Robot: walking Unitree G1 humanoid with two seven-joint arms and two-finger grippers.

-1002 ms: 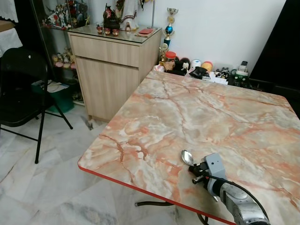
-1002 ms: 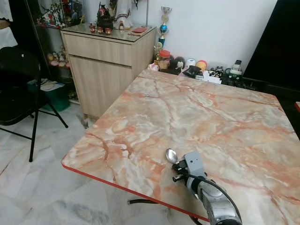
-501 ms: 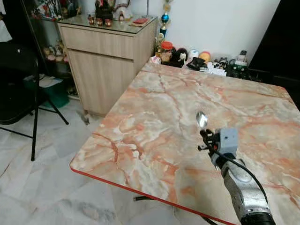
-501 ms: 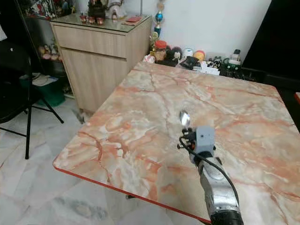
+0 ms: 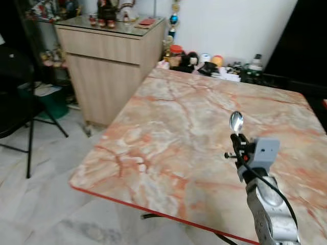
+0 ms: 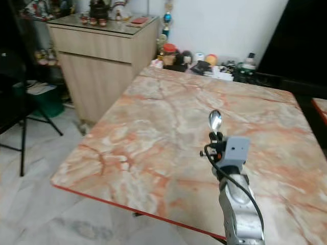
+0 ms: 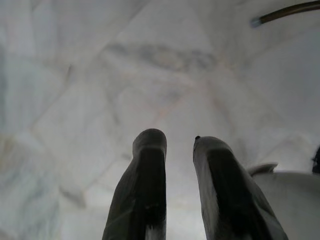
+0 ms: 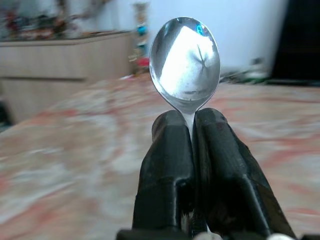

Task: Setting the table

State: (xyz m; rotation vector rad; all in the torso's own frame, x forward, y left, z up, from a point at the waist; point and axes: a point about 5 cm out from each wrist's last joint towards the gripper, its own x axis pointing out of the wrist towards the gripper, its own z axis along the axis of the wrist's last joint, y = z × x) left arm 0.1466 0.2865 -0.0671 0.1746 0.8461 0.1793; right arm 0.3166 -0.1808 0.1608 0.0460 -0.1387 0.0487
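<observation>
Over marble-patterned table, red-edged, square, bare of settings; wooden cabinet just beside far left corner, clutter of small items along wall past far edge, dark folding chair standing apart on pale tiled floor.

Right gripper: raised above right half of table, fingers pressed together on neck of spoon.

Spoon: metal; clear of tabletop; bowl projecting straight beyond fingertips, long axis in line with fingers, pointed toward far edge; handle hidden between fingers. Judged: placement to be made; right arm sole carrier.

Left gripper: hung idle over floor, fingers slightly parted, pinching nothing.
</observation>
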